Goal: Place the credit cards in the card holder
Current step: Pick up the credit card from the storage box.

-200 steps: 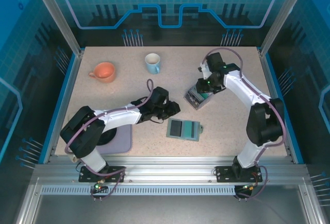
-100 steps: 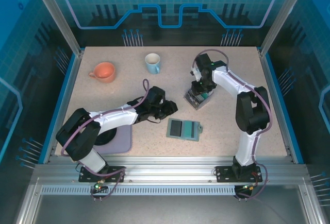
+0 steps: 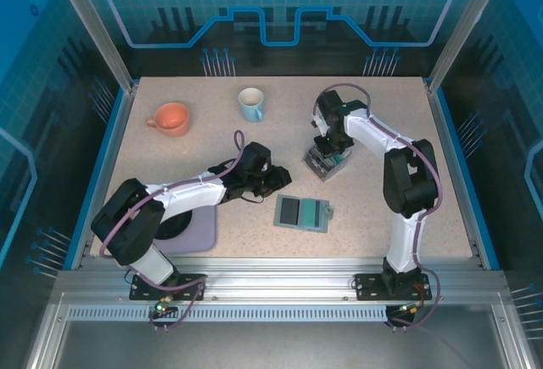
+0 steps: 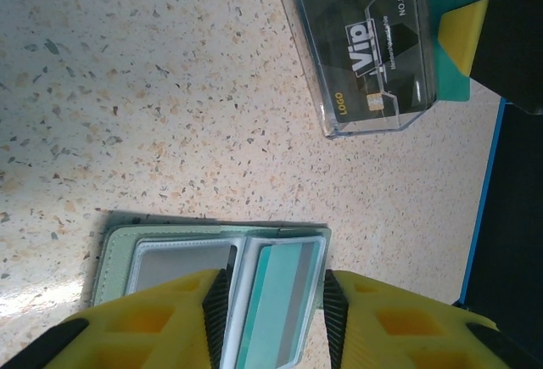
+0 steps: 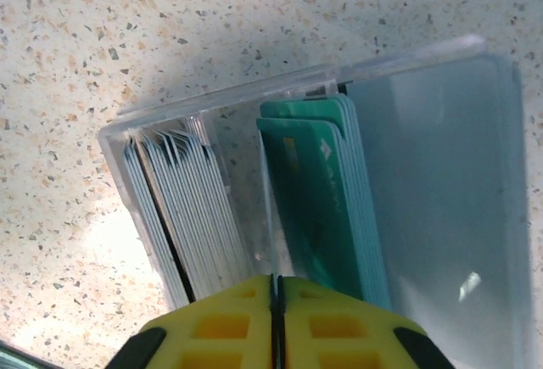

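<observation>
Closure is the news here: the right jaws, parted a second ago, have come together until the yellow tips meet with only a hairline between them. Over that same second the right arm (image 3: 373, 136) came down lower over the small clear plastic box (image 5: 441, 174) that lies open on the speckled bench (image 3: 204, 140). The tips sit at the box's middle, about on the divider between the stack of teal-green plastic cards (image 5: 318, 199) and the stack of white-grey cards (image 5: 182, 208). Whether a card edge is actually nipped between them I cannot tell; no card stands clear of either stack. A dark card printed "Vip" (image 4: 365, 38) shows through the box's clear face in the left wrist view.

The left jaws have hardly altered. They are partly open, hold nothing and hover low over the flat sage-green folding card holder (image 4: 170, 254). It lies opened on the bench near the box without touching it, and one teal card (image 4: 284, 301) is already in a pocket.

By my reading, the pinch is a pick attempt on the next card. Most cards remain in the box, so the task looks early. A grip on the divider, or on several cards at once, would spoil the lift.
</observation>
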